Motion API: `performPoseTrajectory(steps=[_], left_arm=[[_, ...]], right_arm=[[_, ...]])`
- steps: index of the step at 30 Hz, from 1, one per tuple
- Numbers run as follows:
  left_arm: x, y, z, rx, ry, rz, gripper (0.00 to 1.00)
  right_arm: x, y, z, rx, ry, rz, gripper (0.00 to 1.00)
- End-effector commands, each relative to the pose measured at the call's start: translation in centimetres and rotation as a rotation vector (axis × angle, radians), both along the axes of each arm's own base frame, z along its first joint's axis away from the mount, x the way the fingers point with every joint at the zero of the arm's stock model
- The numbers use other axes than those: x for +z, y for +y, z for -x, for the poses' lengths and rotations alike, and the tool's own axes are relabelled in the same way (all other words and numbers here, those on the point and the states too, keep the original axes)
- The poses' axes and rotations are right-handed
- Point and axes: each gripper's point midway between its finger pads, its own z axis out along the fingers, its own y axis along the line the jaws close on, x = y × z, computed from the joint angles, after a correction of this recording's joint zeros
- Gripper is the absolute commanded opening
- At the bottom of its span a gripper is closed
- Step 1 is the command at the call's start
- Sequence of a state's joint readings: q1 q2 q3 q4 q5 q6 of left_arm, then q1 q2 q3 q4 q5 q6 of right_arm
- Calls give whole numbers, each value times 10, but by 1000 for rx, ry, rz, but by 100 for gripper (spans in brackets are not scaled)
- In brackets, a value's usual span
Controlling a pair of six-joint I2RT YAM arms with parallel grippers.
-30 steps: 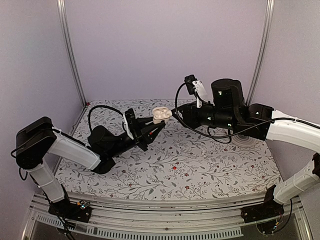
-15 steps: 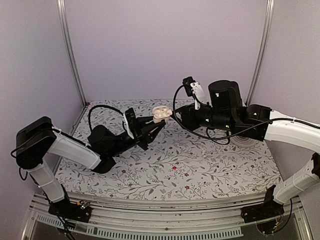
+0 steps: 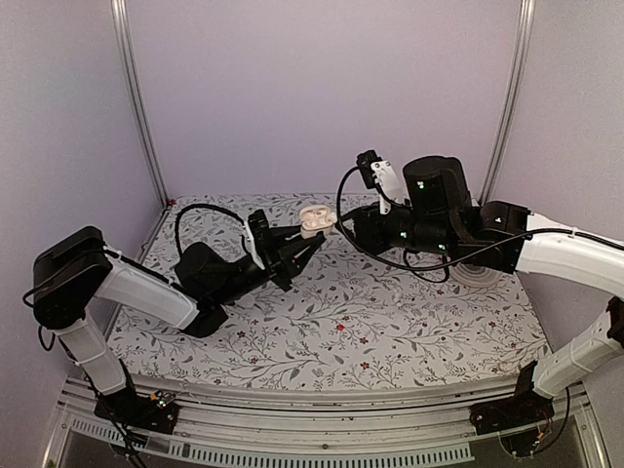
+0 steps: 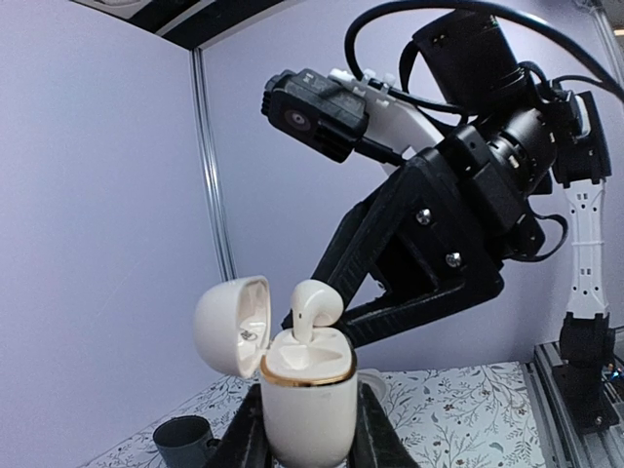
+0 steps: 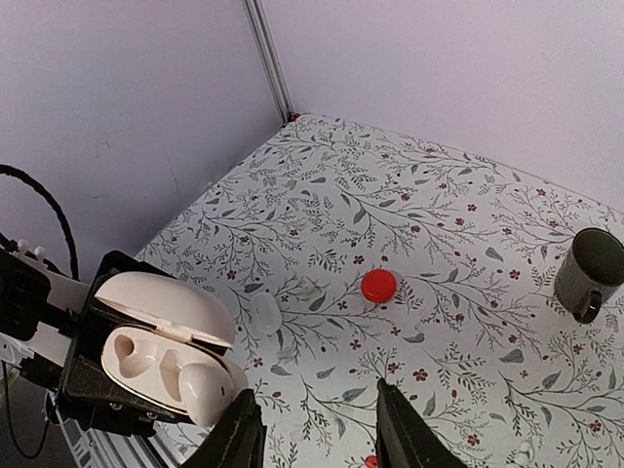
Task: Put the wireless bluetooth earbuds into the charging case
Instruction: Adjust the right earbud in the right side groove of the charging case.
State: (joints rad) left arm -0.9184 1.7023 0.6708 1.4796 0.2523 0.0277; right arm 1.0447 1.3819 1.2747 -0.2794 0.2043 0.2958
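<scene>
Cream-white plastic is all my left tool point(image 4: 310, 441) has hold of. Its jaws are clamped tight round the lower body of the charging case point(image 4: 307, 390), which it holds upright in the air above the bench point(image 3: 390, 322) with the lid point(image 4: 232, 324) thrown back. One earbud point(image 4: 314, 304) stands in a socket with its head well proud of the rim, so I judge it not yet seated. My right tool point(image 5: 322, 434) is partly open with nothing between its fingers, its tips just beside that earbud.

The danger is a sideways nudge. If a right finger catches the bud's head instead of pressing straight down, the bud could tip out and drop to the bench. A hard push could also twist the case in my left grip, since I hold only its base, or knock the lid shut on the bud. A second small white piece point(image 5: 265, 314), likely the other earbud, lies on the bench near the red disc point(image 5: 378, 285).

Against a second ago, my right arm has edged slightly downward, and the case itself has barely shifted.
</scene>
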Motion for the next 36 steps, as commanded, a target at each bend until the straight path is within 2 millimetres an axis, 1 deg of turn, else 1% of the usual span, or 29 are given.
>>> performPoseTrajectory(steps=[1, 9, 14, 21, 25, 28, 32, 36], left_arm=[[-9, -10, -1, -1, 8, -34, 0], [-15, -15, 0, -4, 11, -67, 0], [-22, -18, -1, 1, 16, -94, 0], [-28, -24, 4, -17, 7, -121, 0], [-26, -22, 6, -23, 11, -108, 0], [-24, -21, 5, -25, 17, -94, 0], [-12, -7, 6, -55, 34, -8, 0], [-1, 2, 10, -88, 28, 43, 0]], right_arm=[[9, 10, 6, 19, -19, 1, 41], [5, 13, 6, 16, -24, 35, 42], [4, 11, 5, 4, -25, 50, 42], [-1, 11, 1, -7, -22, 96, 43], [-3, 10, 2, -3, -21, 118, 44], [-5, 11, 3, 8, -16, 123, 47], [-12, 7, 13, 42, 10, 115, 51], [-11, -1, 27, 91, 11, 79, 55]])
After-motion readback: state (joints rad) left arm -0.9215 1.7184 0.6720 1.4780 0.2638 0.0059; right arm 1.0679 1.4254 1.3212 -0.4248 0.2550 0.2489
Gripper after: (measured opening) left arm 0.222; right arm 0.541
